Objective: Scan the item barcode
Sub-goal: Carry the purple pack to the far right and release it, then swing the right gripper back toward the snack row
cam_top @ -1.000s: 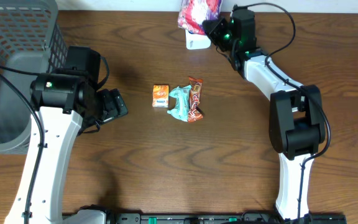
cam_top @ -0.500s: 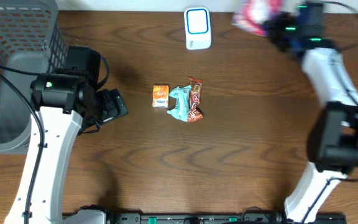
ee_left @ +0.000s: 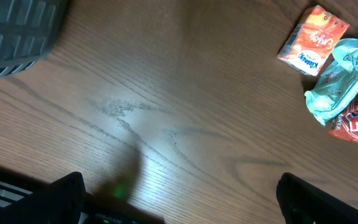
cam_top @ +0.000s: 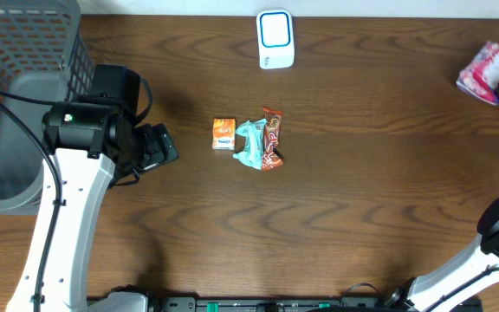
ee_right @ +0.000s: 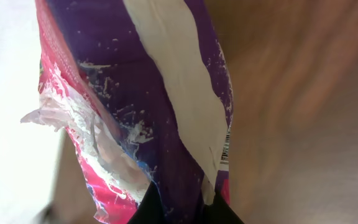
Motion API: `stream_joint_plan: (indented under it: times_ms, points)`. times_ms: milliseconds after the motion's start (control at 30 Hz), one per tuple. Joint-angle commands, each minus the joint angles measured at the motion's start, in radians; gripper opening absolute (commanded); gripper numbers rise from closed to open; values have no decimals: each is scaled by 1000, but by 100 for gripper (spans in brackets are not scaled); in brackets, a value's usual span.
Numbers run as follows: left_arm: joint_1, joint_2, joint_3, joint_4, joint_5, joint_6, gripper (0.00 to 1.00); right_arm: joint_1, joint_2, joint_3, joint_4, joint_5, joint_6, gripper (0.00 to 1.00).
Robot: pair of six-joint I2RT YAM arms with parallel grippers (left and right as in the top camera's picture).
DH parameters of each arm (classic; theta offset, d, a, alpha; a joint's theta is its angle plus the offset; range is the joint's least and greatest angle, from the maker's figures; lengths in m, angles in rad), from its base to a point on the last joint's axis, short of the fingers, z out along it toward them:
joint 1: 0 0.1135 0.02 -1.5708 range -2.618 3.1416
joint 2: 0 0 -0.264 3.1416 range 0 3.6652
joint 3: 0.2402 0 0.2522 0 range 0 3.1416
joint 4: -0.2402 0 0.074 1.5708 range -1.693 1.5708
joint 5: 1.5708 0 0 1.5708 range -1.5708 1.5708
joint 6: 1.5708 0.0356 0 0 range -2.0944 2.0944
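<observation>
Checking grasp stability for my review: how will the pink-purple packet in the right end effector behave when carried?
Likely not very floppy: the packet is a thick, filled pack in crinkled film with a ragged edge. Probably light, since the right end effector holds it by one end. The glossy film may slip or twist, turning its barcode away.

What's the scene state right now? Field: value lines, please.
left claw: open, empty, over the table left of the loose items
right claw: shut on pink-purple packet, at the far right edge of the overhead view
barcode: partly visible along the packet's edge in the right wrist view
scanner: top centre, nothing over it
loose items: orange box, teal wrapper, red-brown bar, bunched mid-table
basket: far left
</observation>
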Motion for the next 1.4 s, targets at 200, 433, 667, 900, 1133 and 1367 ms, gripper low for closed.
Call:
stream_joint_plan:
  times_ms: [200, 433, 667, 900, 1133, 1367]
  points:
    - [3, 5, 3, -3, -6, 3, 98, -11, 77, 5, -12, 208, 185, 2]
    - [3, 5, 3, -3, -6, 3, 98, -18, 135, 5, 2, 227, 527, 9]
    - [3, 5, 3, -3, -6, 3, 98, -23, 130, 5, 179, 59, 276, 50]
    - [3, 5, 3, -3, -6, 3, 98, -39, 14, 5, 171, -2, 259, 59]
    - [3, 5, 3, -3, -5, 3, 98, -18, -182, 5, 154, -130, 153, 64]
    - [3, 5, 3, -3, -5, 3, 98, 69, -325, 5, -78, -242, -20, 99]
